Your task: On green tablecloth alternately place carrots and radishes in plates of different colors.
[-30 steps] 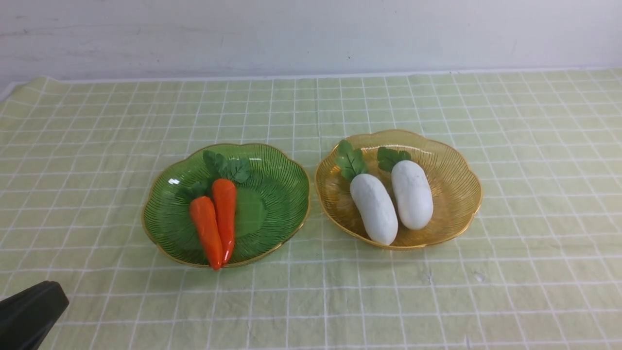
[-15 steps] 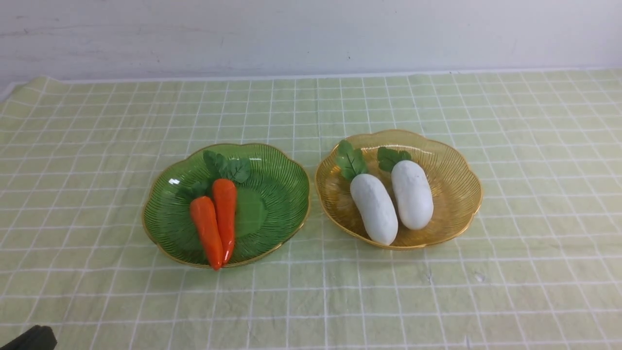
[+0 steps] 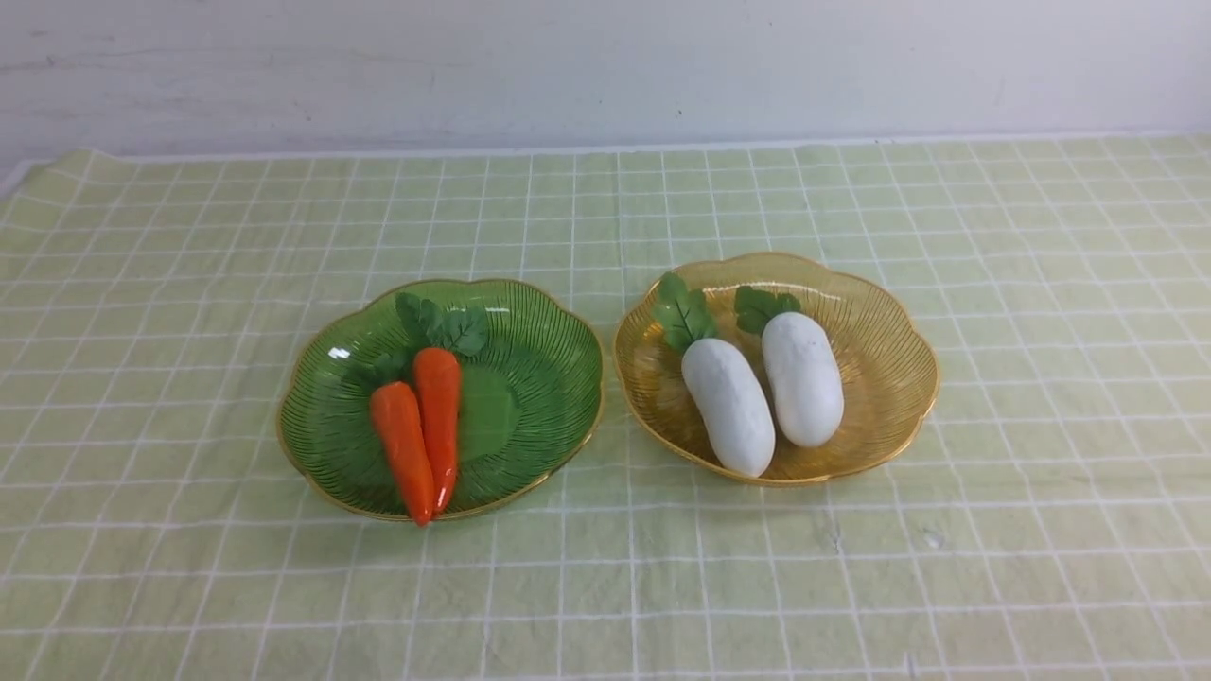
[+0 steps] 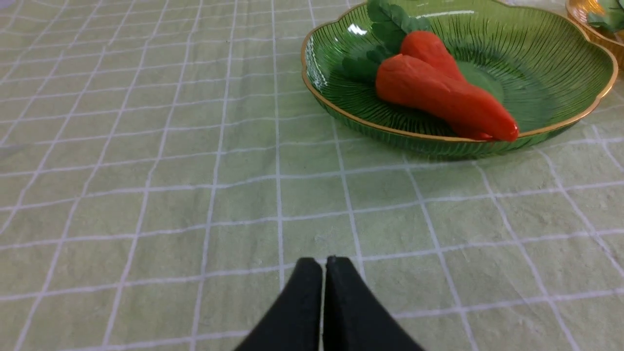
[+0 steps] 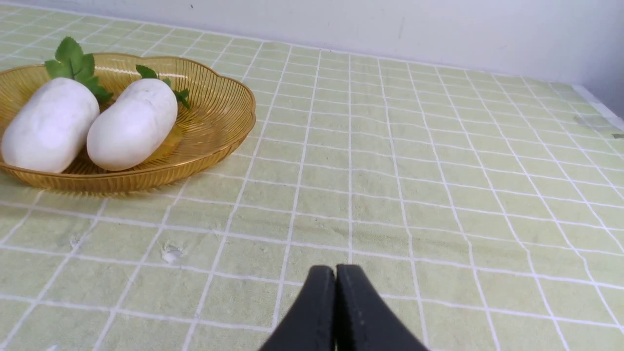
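Both grippers, left [image 4: 324, 261] and right [image 5: 335, 269], are pressed together with nothing held. On the cloth [image 3: 605, 586], two carrots [image 3: 421, 430] are laid in the green plate [image 3: 558, 378] at 9 o'clock, two radishes [image 3: 762, 392] in the yellow plate [image 3: 889, 378] at 3 o'clock.

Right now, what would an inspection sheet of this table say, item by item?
Surface: green tablecloth with white grid lines, slightly wrinkled, with a few small marks near the front.
Job's things: two carrots lie side by side in the green plate; two radishes lie side by side in the amber plate. The plates sit next to each other.
Clutter: nothing seen.
Pincers: left pincer shut and empty, over bare cloth short of the green plate; right pincer shut and empty, over bare cloth beside the amber plate. Neither shows in the front view.
Cables: nothing seen.
Surroundings: plain pale wall behind the table.
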